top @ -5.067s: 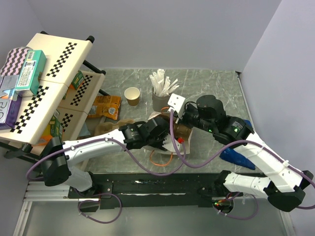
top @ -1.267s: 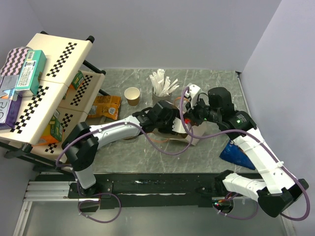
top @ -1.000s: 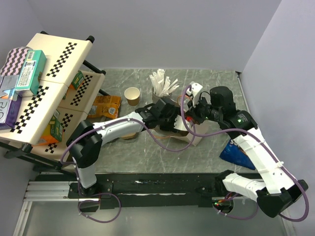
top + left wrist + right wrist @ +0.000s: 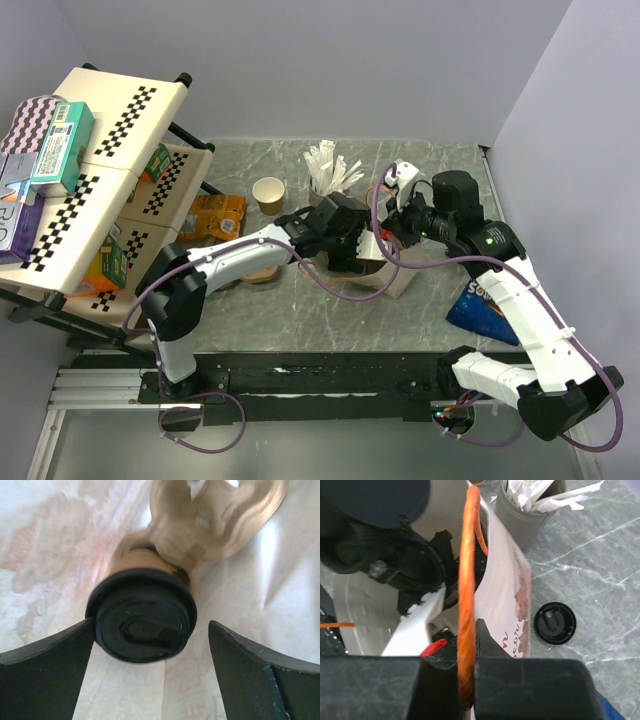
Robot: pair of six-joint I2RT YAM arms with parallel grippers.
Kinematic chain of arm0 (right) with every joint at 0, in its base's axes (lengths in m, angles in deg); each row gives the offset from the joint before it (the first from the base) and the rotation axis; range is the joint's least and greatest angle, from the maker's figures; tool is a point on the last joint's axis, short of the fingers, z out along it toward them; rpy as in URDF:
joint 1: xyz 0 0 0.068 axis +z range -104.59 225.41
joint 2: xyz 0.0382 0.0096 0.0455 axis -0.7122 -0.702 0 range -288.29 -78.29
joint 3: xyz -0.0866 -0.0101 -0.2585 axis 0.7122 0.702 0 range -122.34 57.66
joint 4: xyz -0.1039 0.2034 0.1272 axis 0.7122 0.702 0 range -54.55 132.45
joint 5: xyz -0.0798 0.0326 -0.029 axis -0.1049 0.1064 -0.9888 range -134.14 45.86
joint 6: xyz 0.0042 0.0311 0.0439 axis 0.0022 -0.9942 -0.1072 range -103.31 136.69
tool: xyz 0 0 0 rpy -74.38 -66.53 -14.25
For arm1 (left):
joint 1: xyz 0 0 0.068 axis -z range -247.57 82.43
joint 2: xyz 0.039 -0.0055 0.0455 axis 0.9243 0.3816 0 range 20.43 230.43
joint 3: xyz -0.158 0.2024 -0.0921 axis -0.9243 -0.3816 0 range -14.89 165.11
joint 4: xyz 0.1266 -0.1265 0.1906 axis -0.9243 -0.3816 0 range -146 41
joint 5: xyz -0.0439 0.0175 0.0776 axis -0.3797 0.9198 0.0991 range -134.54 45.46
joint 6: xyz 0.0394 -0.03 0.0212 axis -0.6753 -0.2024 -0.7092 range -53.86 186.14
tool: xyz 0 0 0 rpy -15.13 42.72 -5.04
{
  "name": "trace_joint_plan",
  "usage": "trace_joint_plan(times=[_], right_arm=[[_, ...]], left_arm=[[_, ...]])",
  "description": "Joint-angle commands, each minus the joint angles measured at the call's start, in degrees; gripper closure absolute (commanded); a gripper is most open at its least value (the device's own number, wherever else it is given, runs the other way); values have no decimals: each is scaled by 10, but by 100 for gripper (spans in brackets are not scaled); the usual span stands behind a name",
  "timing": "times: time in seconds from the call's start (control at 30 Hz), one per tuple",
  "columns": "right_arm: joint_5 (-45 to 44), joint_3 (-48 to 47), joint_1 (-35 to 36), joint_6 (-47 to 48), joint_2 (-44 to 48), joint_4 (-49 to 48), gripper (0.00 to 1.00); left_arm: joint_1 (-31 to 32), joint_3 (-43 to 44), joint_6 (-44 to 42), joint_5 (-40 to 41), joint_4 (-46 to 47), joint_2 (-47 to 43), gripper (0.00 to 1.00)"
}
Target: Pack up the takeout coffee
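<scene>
A kraft-paper coffee cup [image 4: 132, 562] with a black lid [image 4: 142, 615] sits in the brown moulded carrier [image 4: 215, 520] inside a white paper bag [image 4: 388, 278]. My left gripper [image 4: 151, 642] is inside the bag and open, with one finger on each side of the lid; the left finger is close to its rim. My right gripper [image 4: 467, 645] is shut on the bag's orange handle [image 4: 468, 555] and holds the bag open. From above, the left gripper [image 4: 352, 250] is in the bag mouth and the right gripper [image 4: 390, 222] is just beyond it. An open, lidless kraft cup [image 4: 268, 194] stands at the back.
A loose black lid [image 4: 555, 623] lies on the table beside the bag. The grey cup of white sticks [image 4: 325, 195] stands just behind the bag. A blue snack bag [image 4: 482, 305] lies at the right, an orange packet [image 4: 215, 215] and a shelf rack [image 4: 90, 170] at the left.
My left gripper has moved a little further right into the bag. My right gripper has drawn the handle slightly to the right. The bag's mouth stands wider.
</scene>
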Motion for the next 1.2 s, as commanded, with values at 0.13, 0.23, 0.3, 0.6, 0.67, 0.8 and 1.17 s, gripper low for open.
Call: trace_joint_plan(times=[0.13,0.23,0.3,0.6,0.67,0.8,1.17], right_arm=[[-3,-14,-4,11,0,19,100],[-5,-12,-4,16,1,23,100],[-2,-12,-5,19,3,23,100],[0,-5,-5,25,1,20,100],[6,-2,-4,37,5,24,100],[6,12,-4,51,18,18,100],[2,6,-4,54,5,17,100]], left_arm=[[-4,-6,45,-52,-24,-71,1],[-4,-7,47,-71,-43,-88,1],[-4,-14,53,-87,-46,-97,1],[-2,-30,64,-75,-46,-112,1],[-2,-25,69,-77,-56,-113,0],[-5,-32,90,-103,-44,-149,1],[-8,-47,188,-154,17,-207,1]])
